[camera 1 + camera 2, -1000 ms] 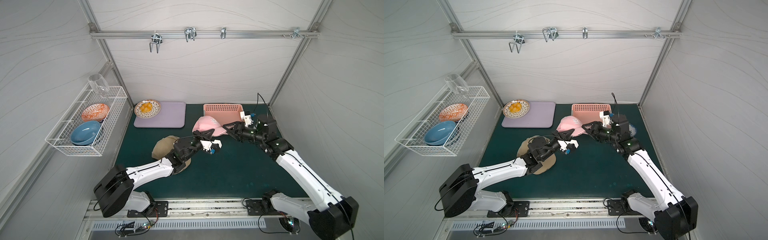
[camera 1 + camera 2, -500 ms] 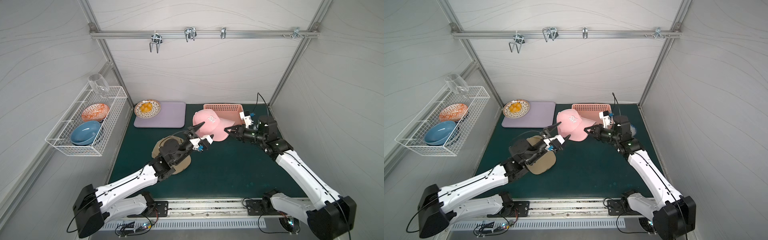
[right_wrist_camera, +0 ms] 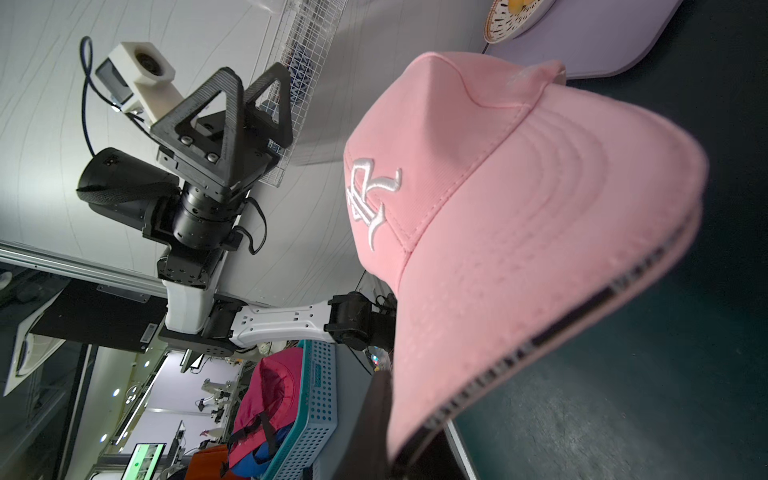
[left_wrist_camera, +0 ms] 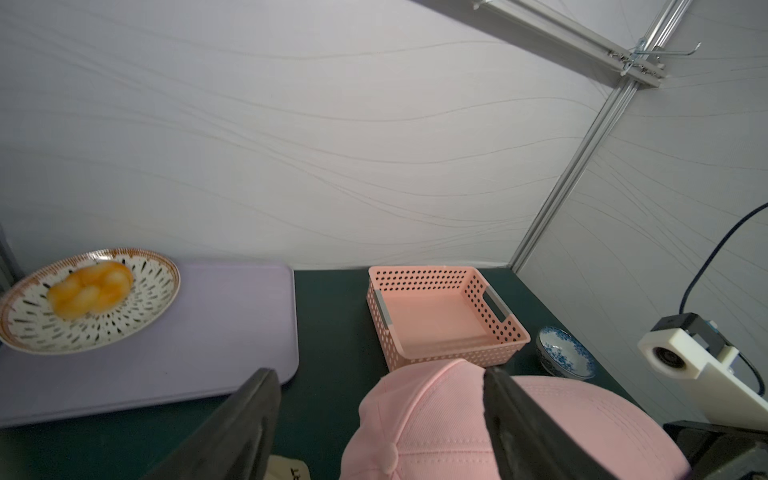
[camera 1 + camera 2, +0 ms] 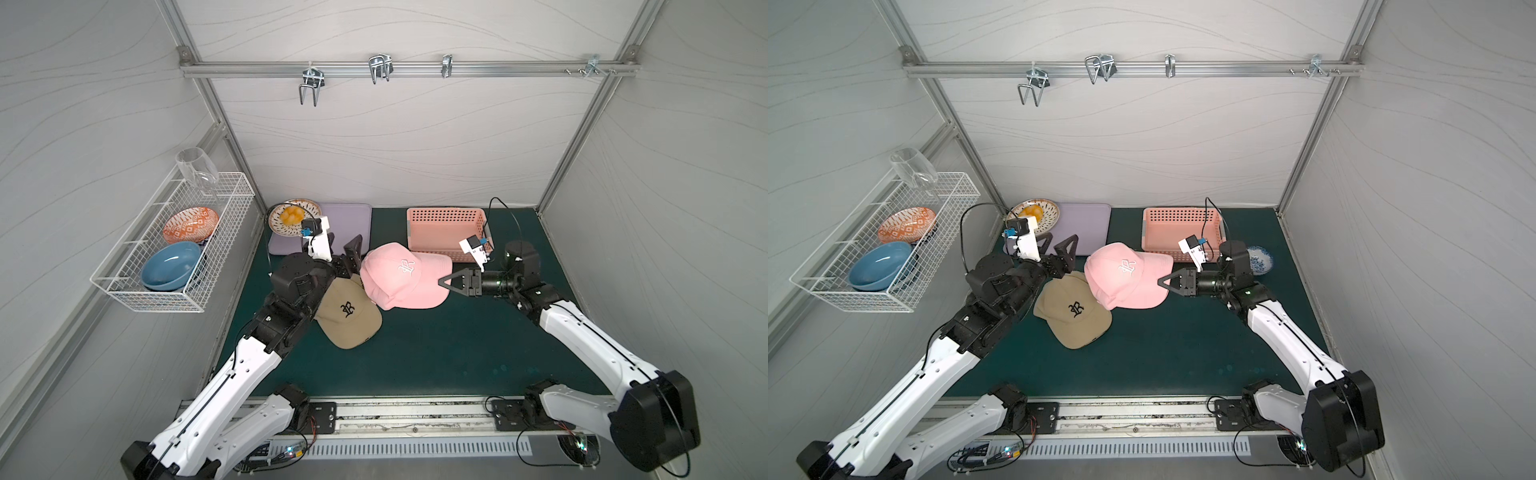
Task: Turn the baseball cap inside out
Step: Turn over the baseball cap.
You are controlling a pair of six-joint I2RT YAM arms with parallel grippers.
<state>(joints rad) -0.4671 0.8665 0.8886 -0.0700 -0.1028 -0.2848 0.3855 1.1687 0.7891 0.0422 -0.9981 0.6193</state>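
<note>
The pink baseball cap [image 5: 399,270] [image 5: 1125,270] has its crown bulging outward and its white logo facing up. My right gripper [image 5: 444,281] [image 5: 1163,281] is shut on the brim's edge, and the right wrist view shows the brim [image 3: 540,249] pinched between the jaws of that gripper [image 3: 405,432]. My left gripper [image 5: 343,249] [image 5: 1057,245] stands open just left of the cap's crown, touching nothing. Through its spread fingers [image 4: 249,415], the left wrist view shows the cap's top [image 4: 436,428]. The cap's inside is hidden.
A tan cap [image 5: 347,311] lies beside the pink one, partly under its edge. At the back are a pink basket [image 5: 446,228], a purple mat [image 5: 349,216] and a plate of orange food [image 5: 291,216]. A small blue-patterned bowl [image 5: 1260,259] sits behind the right arm. A wire rack [image 5: 174,249] hangs on the left wall.
My left gripper let go of the pink cap, opened and drew back to the left. My right gripper closed on the brim and now holds the cap alone.
</note>
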